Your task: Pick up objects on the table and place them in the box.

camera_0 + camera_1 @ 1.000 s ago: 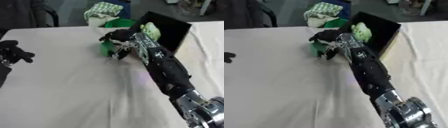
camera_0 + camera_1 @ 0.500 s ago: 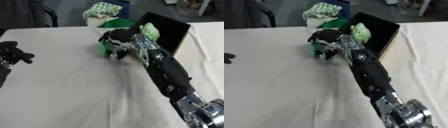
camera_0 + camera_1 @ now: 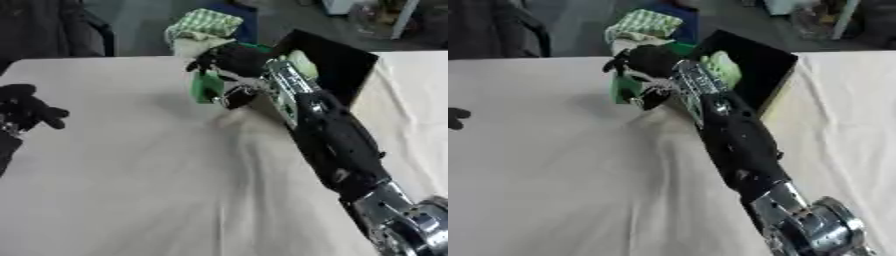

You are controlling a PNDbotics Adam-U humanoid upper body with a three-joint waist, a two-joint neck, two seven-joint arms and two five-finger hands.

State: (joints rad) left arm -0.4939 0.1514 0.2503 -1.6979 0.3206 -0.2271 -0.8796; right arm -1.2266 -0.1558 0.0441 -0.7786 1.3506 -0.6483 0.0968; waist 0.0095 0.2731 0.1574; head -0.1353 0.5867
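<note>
My right hand (image 3: 229, 61) reaches across the table and is curled round a green object (image 3: 206, 87), holding it just above the cloth near the far edge. Just to the right of it stands the black box (image 3: 337, 60), open toward me, with a pale green thing (image 3: 302, 62) inside. The arm hides the box's near left wall. At the left edge of the left eye view my left hand (image 3: 26, 110) rests with relaxed fingers; only a fingertip of it shows in the right eye view.
A white cloth covers the table (image 3: 131, 190). Beyond the far edge a green checked cloth (image 3: 203, 24) lies on a blue thing, and a dark chair (image 3: 61, 30) stands at the back left.
The right hand with the green object has risen a little. The left hand has stayed where it was.
</note>
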